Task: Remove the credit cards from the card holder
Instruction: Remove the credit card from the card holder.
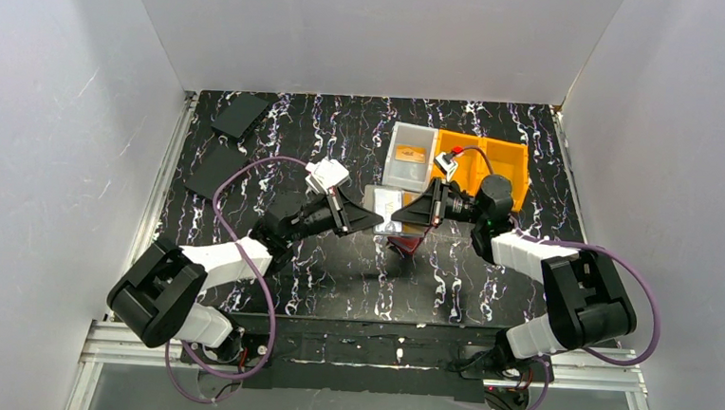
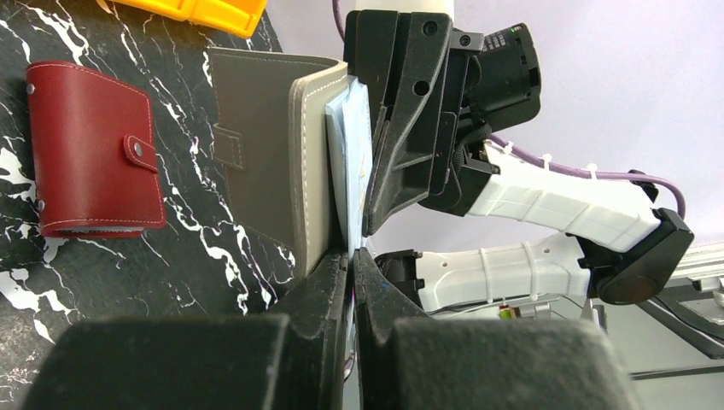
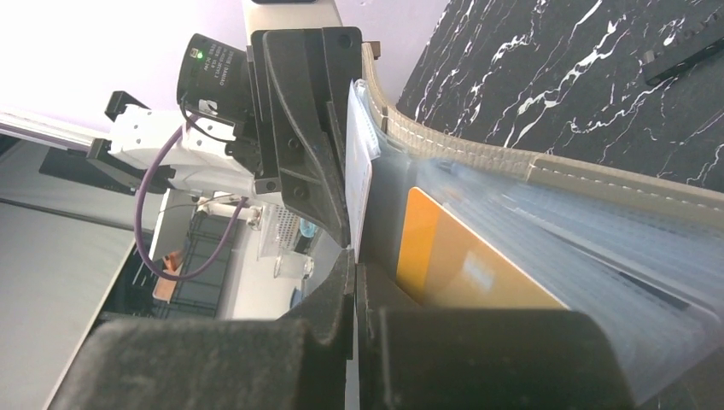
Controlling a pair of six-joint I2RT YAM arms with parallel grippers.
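Note:
The grey-taupe card holder (image 1: 384,206) hangs open above the table between my two grippers. In the left wrist view its leather cover (image 2: 256,154) stands on edge, with a pale thin sheet (image 2: 350,154) beside it. My left gripper (image 2: 352,256) is shut on that sheet's lower edge; I cannot tell whether it is a card or a clear sleeve. My right gripper (image 3: 354,260) is shut on the same pale leaf (image 3: 359,171) from the opposite side. An orange card (image 3: 461,256) sits inside the clear sleeves, next to the right fingers. The two grippers' fingertips nearly meet.
A red wallet (image 1: 406,245) lies shut on the marbled black table, just under the held one. Behind stand a clear bin (image 1: 409,156) holding a small orange-brown item, and an orange bin (image 1: 499,161). Two black flat panels (image 1: 241,115) (image 1: 216,172) lie at the far left.

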